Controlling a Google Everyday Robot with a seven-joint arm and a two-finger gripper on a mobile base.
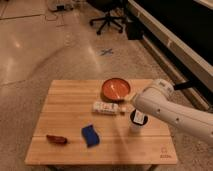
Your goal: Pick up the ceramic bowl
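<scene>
The ceramic bowl (116, 90) is orange-red, round and shallow, with a pale streak inside. It sits upright at the back right of the wooden table (70, 105). My white arm (165, 110) reaches in from the right, and its end is just right of the bowl and above the white cup (137, 122). My gripper is hidden behind the arm's thick white link, somewhere near the bowl's right rim. The bowl is not lifted.
A white bottle (106, 107) lies in front of the bowl. A blue sponge (90, 135) and a red-brown item (57, 139) lie near the table's front left. An office chair (107, 15) stands on the floor far behind, and a dark counter runs along the right.
</scene>
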